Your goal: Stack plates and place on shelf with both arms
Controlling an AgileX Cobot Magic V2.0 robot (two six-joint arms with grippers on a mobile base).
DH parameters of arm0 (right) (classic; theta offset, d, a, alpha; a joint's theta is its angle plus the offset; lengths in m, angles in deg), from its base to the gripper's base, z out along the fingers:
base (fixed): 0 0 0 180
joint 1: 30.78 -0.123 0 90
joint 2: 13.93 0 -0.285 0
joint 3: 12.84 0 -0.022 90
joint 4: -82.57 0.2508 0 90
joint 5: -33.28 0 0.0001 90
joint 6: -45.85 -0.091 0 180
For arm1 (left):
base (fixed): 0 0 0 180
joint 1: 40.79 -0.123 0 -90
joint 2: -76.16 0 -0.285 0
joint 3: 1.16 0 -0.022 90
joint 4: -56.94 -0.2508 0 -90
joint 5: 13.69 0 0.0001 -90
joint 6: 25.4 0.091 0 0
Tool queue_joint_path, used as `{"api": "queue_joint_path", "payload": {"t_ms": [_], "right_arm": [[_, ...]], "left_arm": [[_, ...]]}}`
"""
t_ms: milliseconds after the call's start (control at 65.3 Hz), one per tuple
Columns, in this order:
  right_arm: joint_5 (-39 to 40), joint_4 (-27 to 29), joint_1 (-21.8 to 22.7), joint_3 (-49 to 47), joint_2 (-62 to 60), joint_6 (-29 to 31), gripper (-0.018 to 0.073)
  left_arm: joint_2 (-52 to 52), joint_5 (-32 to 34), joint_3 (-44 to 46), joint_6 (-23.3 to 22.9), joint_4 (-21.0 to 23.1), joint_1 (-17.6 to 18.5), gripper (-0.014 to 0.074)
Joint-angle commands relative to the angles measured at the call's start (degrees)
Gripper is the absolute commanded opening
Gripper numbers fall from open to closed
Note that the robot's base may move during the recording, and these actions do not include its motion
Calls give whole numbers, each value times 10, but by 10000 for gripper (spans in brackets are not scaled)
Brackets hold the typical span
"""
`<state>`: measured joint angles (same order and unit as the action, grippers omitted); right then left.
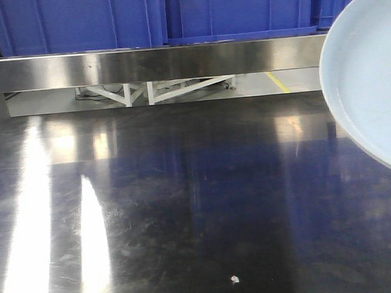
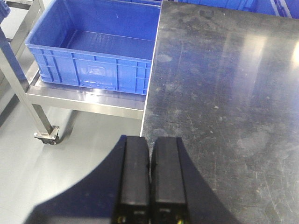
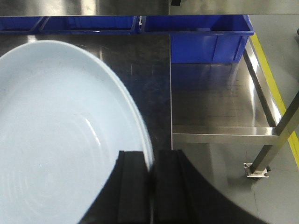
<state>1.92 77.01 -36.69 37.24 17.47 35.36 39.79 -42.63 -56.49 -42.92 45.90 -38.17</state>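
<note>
Right tool (image 3: 153,161) tight on plate (image 3: 60,135) rim

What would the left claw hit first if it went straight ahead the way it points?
Probably the steel table at its left edge: the left claw points along it, with the blue crate just beside. Depth is unclear.

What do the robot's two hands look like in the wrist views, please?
Both are matte black. The left hand has two flat, blocky rectangular fingers with squared tips, rising from a wider flared black base; tiny yellowish marks sit low on them. The right hand looks the same, with matching fingers. No cables, labels or lights show in these views.
</note>
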Motion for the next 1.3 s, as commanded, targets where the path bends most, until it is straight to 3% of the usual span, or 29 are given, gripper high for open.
{"api": "queue_joint_path", "payload": {"t_ms": [0, 1286], "right_arm": [[66, -1, 4, -16, 0, 3, 25], [63, -1, 4, -16, 0, 3, 25]], "left_arm": [[0, 43, 17, -7, -3, -2, 83], [0, 43, 17, -7, -3, -2, 83]]}}
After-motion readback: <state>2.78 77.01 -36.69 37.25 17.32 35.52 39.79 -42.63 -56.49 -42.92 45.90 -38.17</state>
